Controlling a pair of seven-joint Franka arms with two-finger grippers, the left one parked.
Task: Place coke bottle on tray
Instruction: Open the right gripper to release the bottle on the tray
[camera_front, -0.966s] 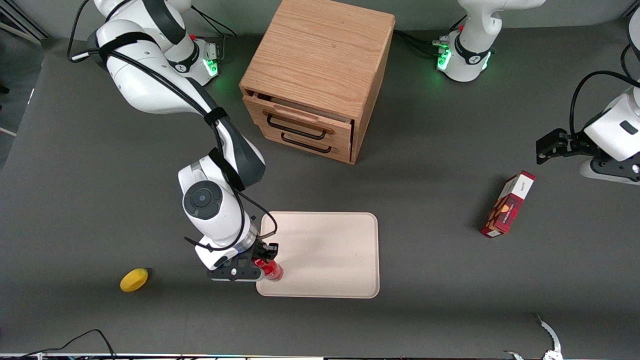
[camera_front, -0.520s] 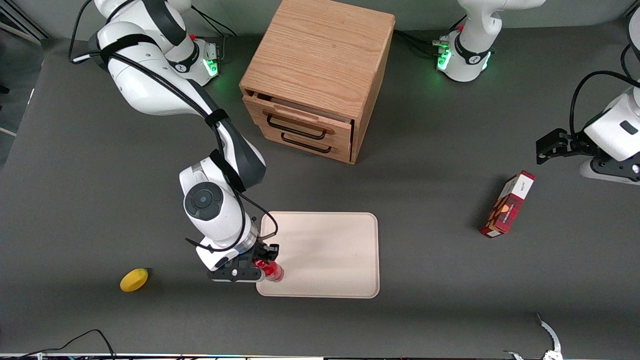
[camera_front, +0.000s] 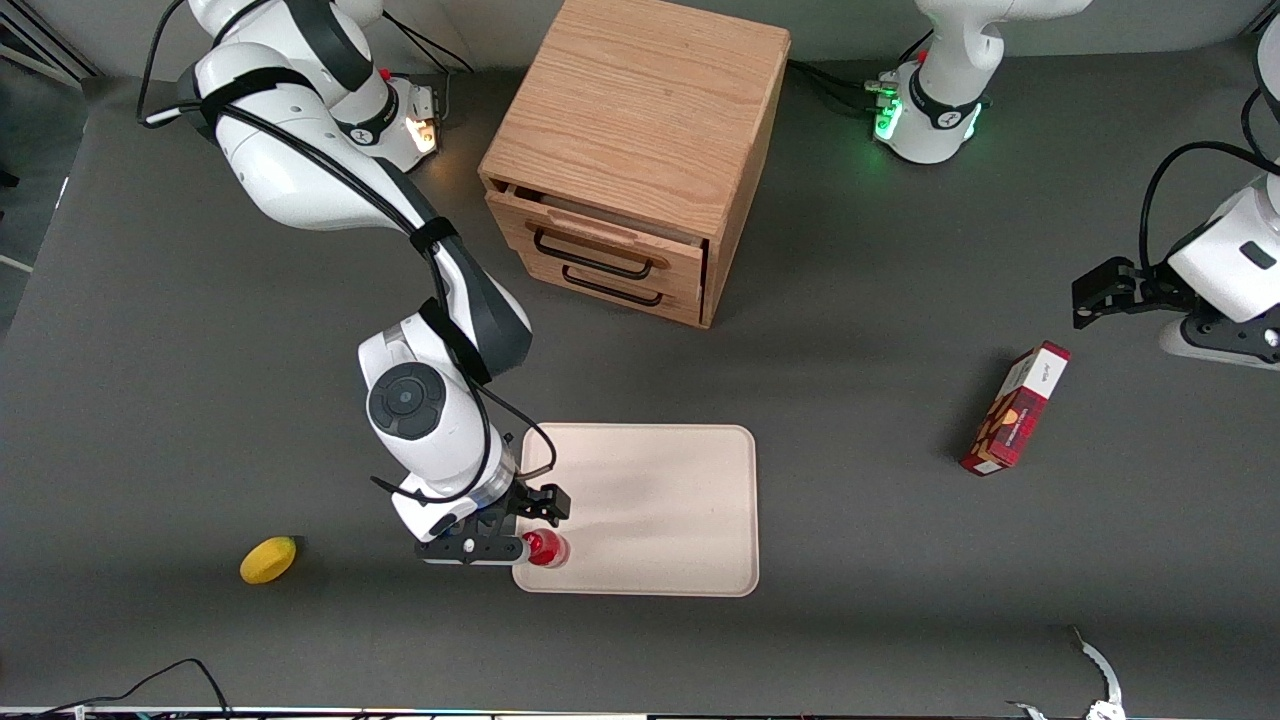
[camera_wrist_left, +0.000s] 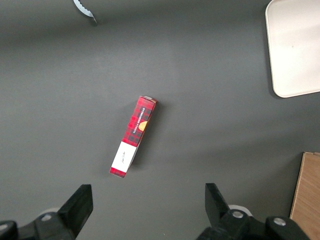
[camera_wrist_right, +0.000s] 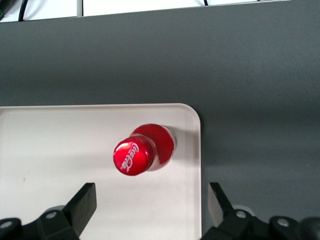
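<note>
Coke bottle stands upright on the cream tray, near the tray corner closest to the working arm, white "Coca-Cola" script legible on its red cap, freed by the gripper, whose fingers spread wide above it, so placement looks done.

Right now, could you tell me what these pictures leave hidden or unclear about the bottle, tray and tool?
- Bottle: stands on the tray, seen from above in both views, so its lower body and base are hidden by its own cap.
- Tool: open above the bottle; in the wrist view the frame edge cuts off its fingers.
- Tray: the front view's arm covers part of one edge.
</note>
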